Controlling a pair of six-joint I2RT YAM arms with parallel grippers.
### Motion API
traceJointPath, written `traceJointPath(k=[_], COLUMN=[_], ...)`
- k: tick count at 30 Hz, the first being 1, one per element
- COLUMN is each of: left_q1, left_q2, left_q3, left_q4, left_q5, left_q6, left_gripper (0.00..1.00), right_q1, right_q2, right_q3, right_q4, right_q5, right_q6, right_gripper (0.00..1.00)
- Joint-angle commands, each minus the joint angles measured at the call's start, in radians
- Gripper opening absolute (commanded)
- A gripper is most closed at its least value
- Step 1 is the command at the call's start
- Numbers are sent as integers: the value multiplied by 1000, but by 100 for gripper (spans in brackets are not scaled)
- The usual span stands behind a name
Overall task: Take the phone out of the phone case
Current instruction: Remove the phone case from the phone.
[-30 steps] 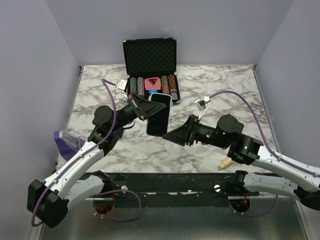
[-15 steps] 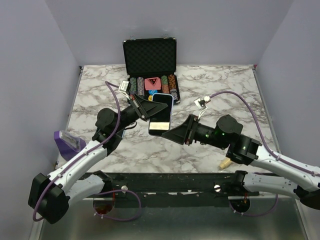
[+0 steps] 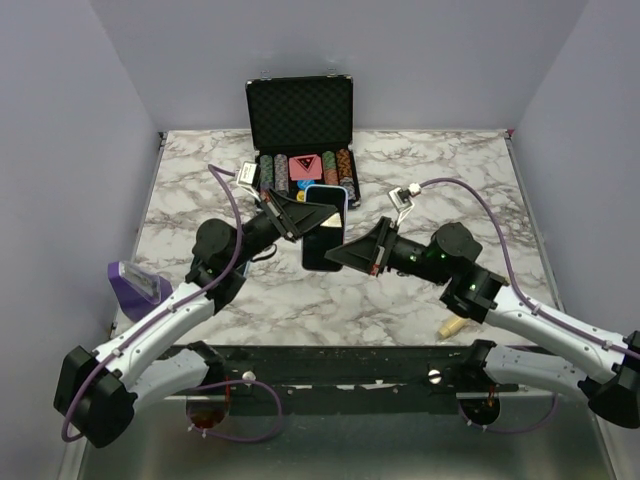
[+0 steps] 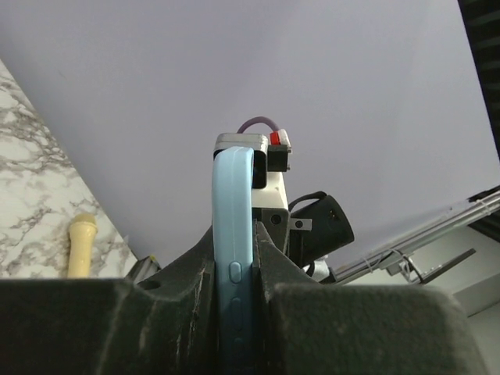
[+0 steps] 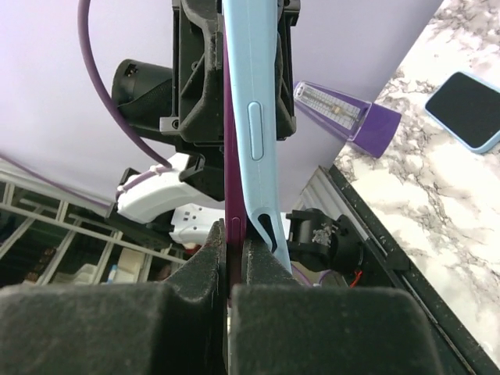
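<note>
Top view: phone (image 3: 322, 238) in its light blue phone case (image 3: 326, 187), held clear of the marble table (image 3: 430, 170) near the middle, dark face toward the overhead camera, spanning the gap between the two arms; left gripper (image 3: 303, 214) clamped on the far left edge of the phone case, right gripper (image 3: 338, 257) clamped at the near lower edge; directly behind, at the far side of the table, an open black briefcase (image 3: 300, 112) with rows of poker chips (image 3: 305, 170); purple object (image 3: 135, 282) at the left table edge; wooden peg (image 3: 452, 326) near the front edge beside the right arm. Left wrist view: phone case seen edge-on and upright, side button visible, pinched between the two dark left fingers (image 4: 187, 273) – jaws narrowed onto the blue rim, no gap either side. Right wrist view: right fingers (image 5: 195, 289) pressed nearly together on a thin dark purple edge, apparently the phone itself; blue lip of the phone case lying just outside the finger on the right of the view, peeled slightly away from that purple edge; second handset (image 5: 469, 109), also blue-rimmed, flat on the marble well apart from the held one
</note>
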Motion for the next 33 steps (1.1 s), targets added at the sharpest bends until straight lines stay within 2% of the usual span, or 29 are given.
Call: traceJointPath(k=[1,4,7,9,11,13,15,20,27,30,33], left_q1=[-42,-39,-31,-30,-28,-27,-25,-24,-24,-25,-25], left_q2=[-79,-122,-159,-180,-200,-223,-249,-300,-329,-340,-340], left_q3=[28,16,-13,-39,-68,-113,-149,-188,-186,-193,-177], left_q4=[-92,-176,-218,-219,-200,-154,-120,-118,-124,-132,-161], left_q5=[110,104,110,120,133,140,133,114,100,89,81], left_q6=[125,220,278,298,304,294,289,300,323,328,341], left_gripper=[30,51,60,62,60,53,52,44,50,50,45], right_q1=[-58,-81,-95,-106,-116,-133,-152,-179,-207,-212,-212], right_q2=[7,-7,-19,-20,-22,-26,-31,-30,-17,-8,-2], right_q3=[-23,-29,-34,-35,-34,-32,-34,-58,-89,-93,-101], right_q4=[132,143,161,181,201,212,225,313,400,439,482], right_q5=[-55,-95,-122,-146,-175,-198,-229,-292,-344,-364,-381], right_q6=[-12,6,29,51,80,105,134,206,275,307,333], right_gripper=[1,1,1,1,1,1,1,1,1,1,1])
